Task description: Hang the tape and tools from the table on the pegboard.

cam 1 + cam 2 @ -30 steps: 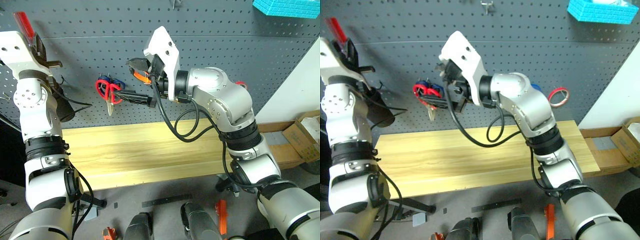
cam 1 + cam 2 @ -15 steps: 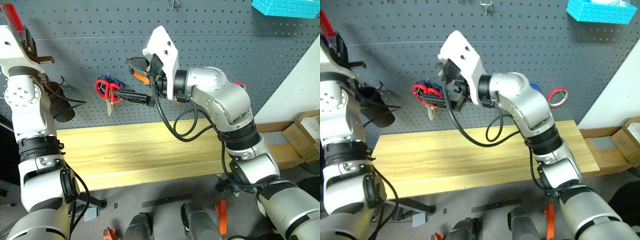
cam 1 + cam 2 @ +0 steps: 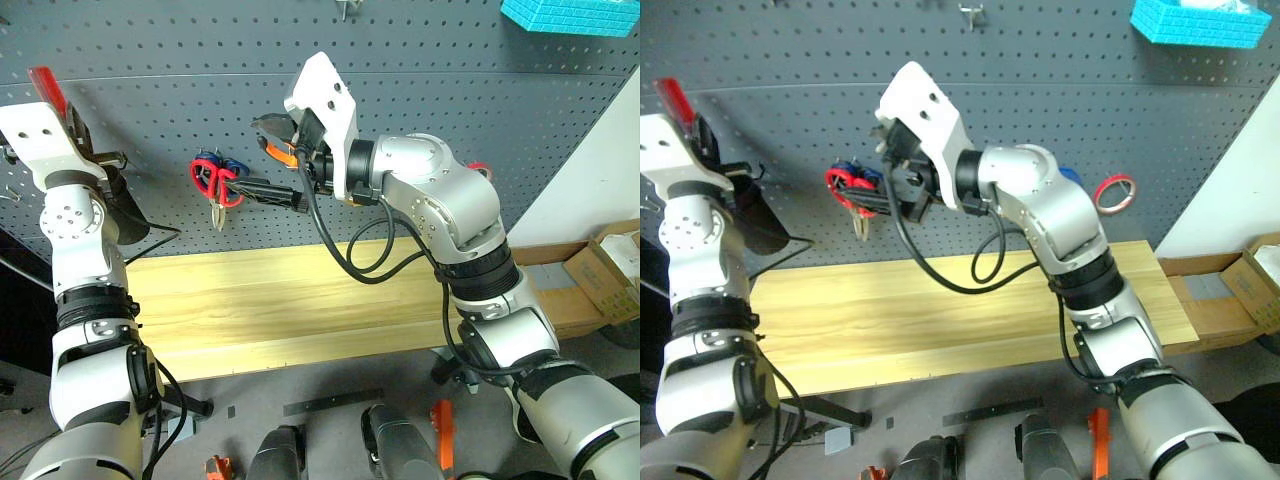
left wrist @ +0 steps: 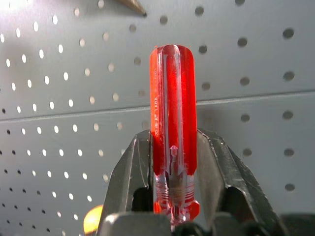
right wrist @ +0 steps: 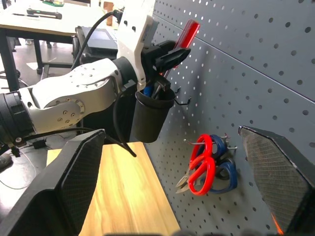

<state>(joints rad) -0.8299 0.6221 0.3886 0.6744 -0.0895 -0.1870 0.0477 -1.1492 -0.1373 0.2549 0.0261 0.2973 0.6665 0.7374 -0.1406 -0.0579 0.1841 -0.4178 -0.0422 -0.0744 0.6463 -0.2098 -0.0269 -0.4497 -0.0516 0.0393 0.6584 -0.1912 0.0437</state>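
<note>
The left gripper (image 4: 172,196) jaws clamp the red-handled screwdriver (image 4: 173,118), handle upward. At three o'clock, the right gripper (image 5: 167,182) jaws gape wide, empty.

Black cup (image 5: 150,117) hangs on wall panel at far left, w/ dark bits poking out its top; small metal hook (image 5: 183,102) sticks out just right of it. Blue-handled scissors (image 5: 224,167) hang further right, tucked behind a red pair, touching. Turquoise ridged block (image 3: 572,14) sits high at far right, top edge cut off. Cardboard boxes (image 3: 606,268) on floor at right, beyond bench end. On grey floor near: thin dark strip (image 3: 331,402), small orange item (image 3: 441,433) right of it, pale square scrap (image 3: 837,439) at left. Desk w/ clutter (image 5: 54,17) further off in room, to the left.
</note>
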